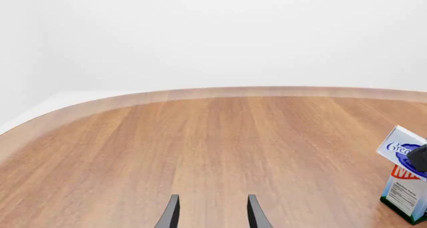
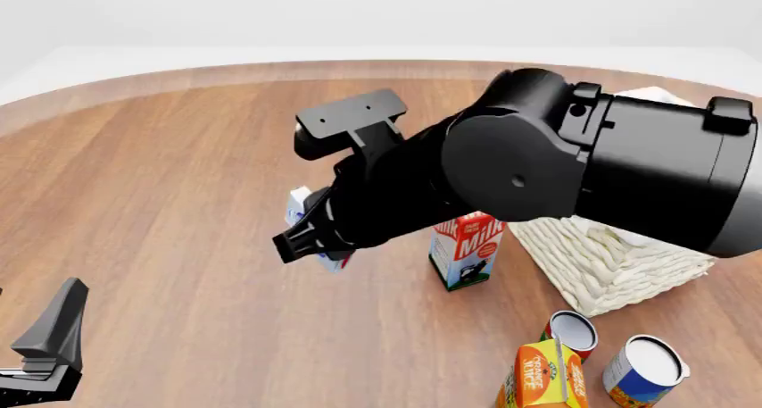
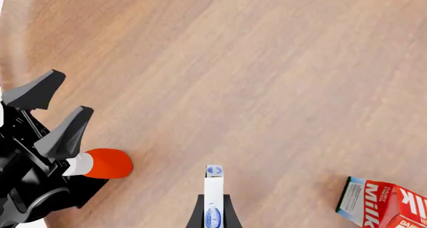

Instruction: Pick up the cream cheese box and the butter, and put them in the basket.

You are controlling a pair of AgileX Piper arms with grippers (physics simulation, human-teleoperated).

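Note:
My right gripper (image 2: pixel 316 240) is shut on the cream cheese box (image 2: pixel 307 213), a small flat white box with blue marks, and holds it off the table left of the milk carton. The right wrist view shows the box edge-on (image 3: pixel 213 188) between the fingers. It also shows in the left wrist view (image 1: pixel 401 147). The white wicker basket (image 2: pixel 619 252) stands at the right, partly hidden by the right arm. My left gripper (image 2: pixel 48 341) is open and empty at the near left, its fingers (image 1: pixel 171 213) over bare wood. The butter is not in view.
A red-and-white milk carton (image 2: pixel 466 247) stands just left of the basket. Two cans (image 2: pixel 574 330) (image 2: pixel 644 369) and an orange juice carton (image 2: pixel 542 377) stand at the near right. A red rounded thing with a white end (image 3: pixel 107 163) lies by the left arm.

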